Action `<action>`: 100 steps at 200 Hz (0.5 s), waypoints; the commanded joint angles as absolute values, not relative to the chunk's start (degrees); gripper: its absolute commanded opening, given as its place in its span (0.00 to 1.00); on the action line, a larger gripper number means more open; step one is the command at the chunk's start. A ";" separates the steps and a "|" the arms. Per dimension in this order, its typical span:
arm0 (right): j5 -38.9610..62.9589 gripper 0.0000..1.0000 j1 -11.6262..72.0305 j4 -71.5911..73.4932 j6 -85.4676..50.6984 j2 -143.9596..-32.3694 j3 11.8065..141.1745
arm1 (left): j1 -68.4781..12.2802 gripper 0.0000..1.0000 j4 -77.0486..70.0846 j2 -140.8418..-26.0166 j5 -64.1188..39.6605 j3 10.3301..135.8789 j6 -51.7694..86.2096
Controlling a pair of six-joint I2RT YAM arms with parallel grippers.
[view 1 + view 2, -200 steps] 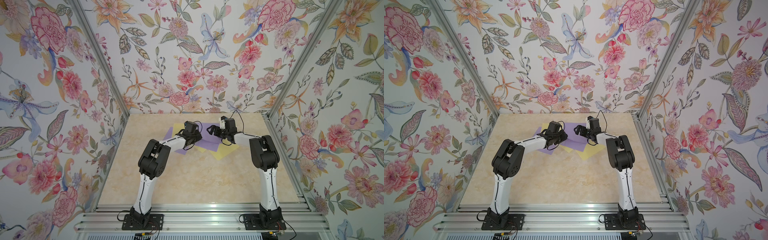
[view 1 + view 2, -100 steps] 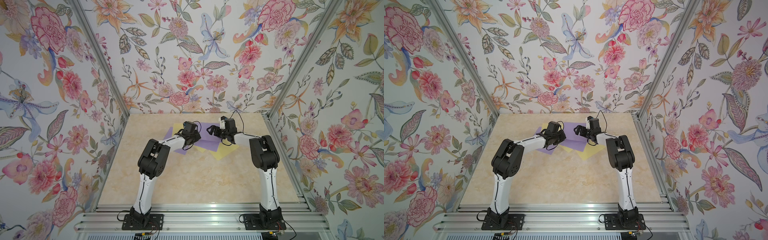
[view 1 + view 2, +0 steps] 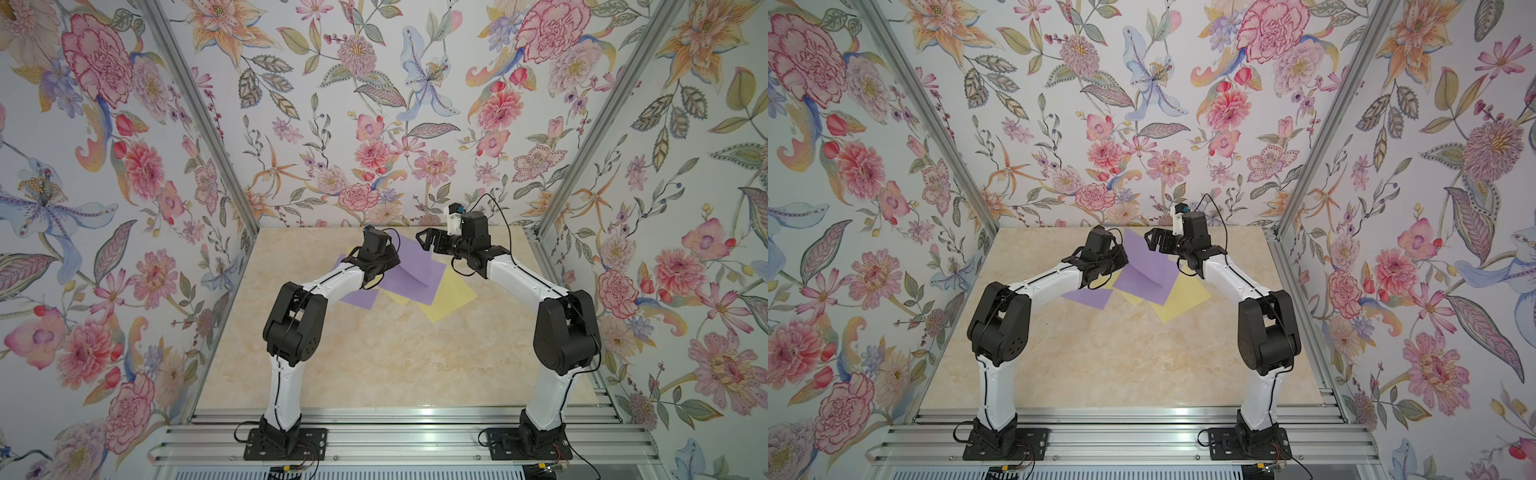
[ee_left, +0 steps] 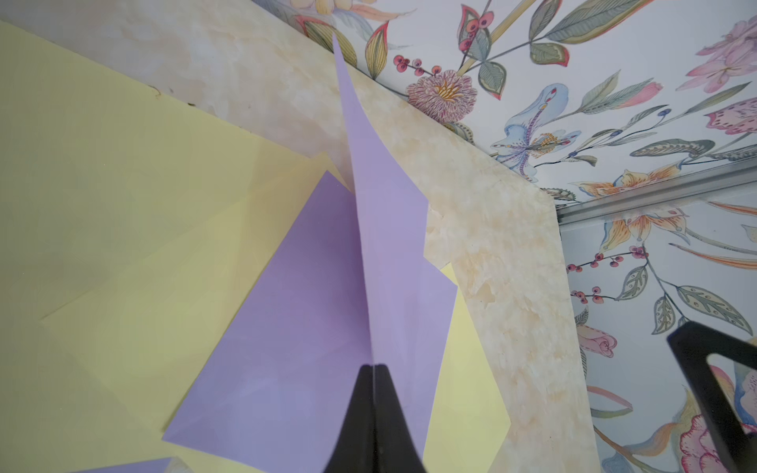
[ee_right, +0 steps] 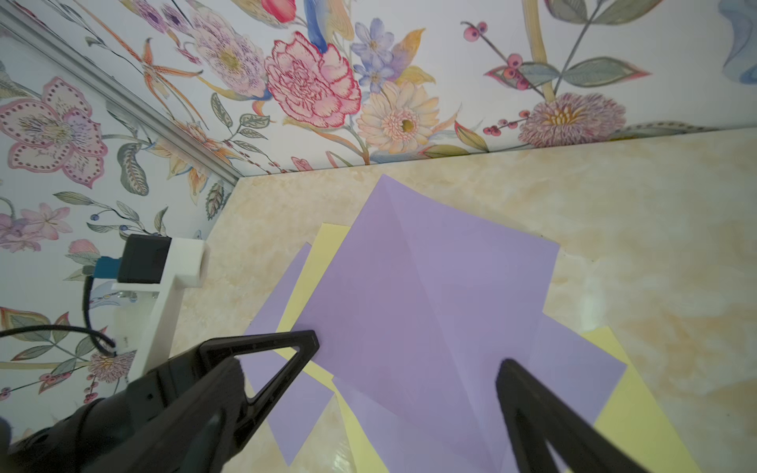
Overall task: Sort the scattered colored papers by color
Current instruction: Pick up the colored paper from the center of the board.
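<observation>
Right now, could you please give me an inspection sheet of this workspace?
Surface: beige marbled tabletop, glossy.
Job's things: purple sheets and yellow sheets overlap in one unsorted pile at the far middle; raised purple sheet stands off the pile.
Clutter: nothing seen.
Tools: left tool shut on the raised purple sheet's edge; right tool open above the pile, holding nothing.
Cables: black cable runs from the left wrist camera; another loops above the right wrist.
Surroundings: floral walls on three sides; metal rail at the near edge.
</observation>
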State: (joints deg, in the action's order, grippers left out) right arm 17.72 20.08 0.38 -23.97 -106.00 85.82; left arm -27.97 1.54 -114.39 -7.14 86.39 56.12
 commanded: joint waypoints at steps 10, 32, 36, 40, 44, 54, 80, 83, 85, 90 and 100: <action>16.76 1.00 20.89 -0.06 -24.12 -101.39 77.62 | -27.57 0.00 2.07 -99.78 -1.84 74.02 52.02; 17.22 1.00 22.13 0.28 -24.77 -98.91 73.43 | -28.25 0.00 2.15 -90.22 1.91 62.24 51.42; 17.46 1.00 22.37 0.31 -24.85 -98.57 72.86 | -28.37 0.00 2.16 -88.55 2.60 60.35 51.56; 17.58 1.00 22.68 0.36 -24.94 -98.23 72.36 | -28.52 0.00 2.14 -86.98 3.25 58.02 51.74; 17.51 1.00 23.00 0.39 -25.09 -97.83 71.84 | -28.63 0.00 2.16 -85.44 3.87 56.16 51.97; 17.23 1.00 24.01 0.83 -25.31 -97.16 70.50 | -28.90 0.00 2.19 -81.92 5.40 51.72 52.35; 16.78 1.00 26.28 1.54 -26.32 -96.95 68.35 | -29.11 0.00 2.72 -75.10 7.44 42.65 53.17; 16.73 1.00 26.69 1.72 -26.55 -97.02 68.14 | -29.09 0.00 2.79 -74.51 7.69 41.97 53.17; 16.71 1.00 26.84 1.81 -26.59 -97.07 67.99 | -29.09 0.00 2.92 -74.04 7.88 41.56 53.17; 16.62 1.00 27.16 2.12 -26.79 -97.13 67.73 | -29.11 0.00 3.41 -73.12 8.43 40.57 53.17; 16.49 1.00 28.09 2.89 -27.34 -97.43 67.00 | -29.05 0.00 4.68 -71.13 9.57 38.88 53.29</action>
